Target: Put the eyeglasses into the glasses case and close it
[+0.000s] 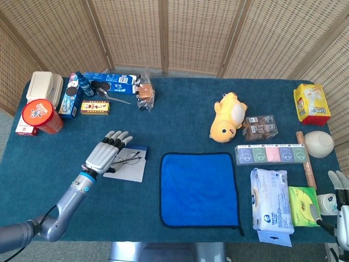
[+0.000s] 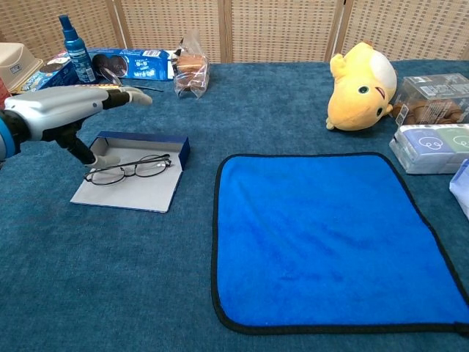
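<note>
While the glasses (image 2: 129, 168) lie folded on the pale open flap of the glasses case (image 2: 132, 181), the left robot hand (image 2: 69, 110) hovers just over the case's left end, fingers spread wide and stretched flat, thumb pointing down to a spot beside the left lens. It holds nothing; whether the thumb tip actually touches the frame is hard to tell from the chest view. In the head view the same robot hand (image 1: 106, 153) covers the case's left edge, with the glasses peeking out to its right. The case's dark blue tray stands along the far edge of the flap. Just right of the case there's a strip of bare table (image 1: 180, 117), then the blue cloth (image 1: 199, 189) lying flat. Behind the case, open table runs up to the snack boxes (image 1: 109, 84) and a plastic bag (image 1: 144, 93) near the back edge. The yellow plush toy (image 1: 229, 116) sits well apart on the right. The right robot hand (image 1: 342, 204) waits at the table's right front corner, fingers apart, holding nothing.
</note>
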Robot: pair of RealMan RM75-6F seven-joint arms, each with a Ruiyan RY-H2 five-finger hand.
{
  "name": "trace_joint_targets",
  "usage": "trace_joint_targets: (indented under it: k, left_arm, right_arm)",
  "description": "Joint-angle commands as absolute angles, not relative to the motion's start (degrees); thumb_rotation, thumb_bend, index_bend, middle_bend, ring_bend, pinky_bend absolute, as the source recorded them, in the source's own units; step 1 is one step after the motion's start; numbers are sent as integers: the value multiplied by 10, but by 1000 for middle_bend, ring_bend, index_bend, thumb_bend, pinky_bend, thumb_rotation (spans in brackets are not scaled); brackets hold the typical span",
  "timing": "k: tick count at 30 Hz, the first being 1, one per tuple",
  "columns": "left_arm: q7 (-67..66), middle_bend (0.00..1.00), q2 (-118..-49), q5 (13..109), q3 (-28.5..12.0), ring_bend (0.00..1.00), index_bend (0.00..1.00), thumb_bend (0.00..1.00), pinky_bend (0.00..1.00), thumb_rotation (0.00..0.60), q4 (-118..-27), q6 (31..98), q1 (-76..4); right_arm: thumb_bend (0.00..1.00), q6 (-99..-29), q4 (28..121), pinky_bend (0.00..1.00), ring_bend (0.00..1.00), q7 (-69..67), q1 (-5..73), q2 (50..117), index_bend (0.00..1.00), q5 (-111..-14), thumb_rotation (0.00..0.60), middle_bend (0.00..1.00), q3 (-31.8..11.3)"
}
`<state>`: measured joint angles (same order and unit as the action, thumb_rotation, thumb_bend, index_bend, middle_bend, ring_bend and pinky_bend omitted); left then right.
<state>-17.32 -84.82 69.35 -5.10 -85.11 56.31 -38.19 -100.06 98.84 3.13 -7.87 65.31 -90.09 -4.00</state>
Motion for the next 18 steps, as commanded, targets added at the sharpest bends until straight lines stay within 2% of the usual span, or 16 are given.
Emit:
trace_joint_targets:
  k: [1, 18]
  left_arm:
    - [-201, 0, -845, 691, -40, 0, 0, 283, 0, 600, -851, 562, -378]
    - [-273, 0, -890, 651, -44, 0, 0, 284, 0, 600, -788, 545, -394]
  right_arm:
    - [283, -1000, 988, 82, 0, 31, -79, 653, 89, -901, 600, 91, -40]
    - [283, -1004, 984, 82, 0, 24, -84, 655, 89, -900, 600, 91, -38]
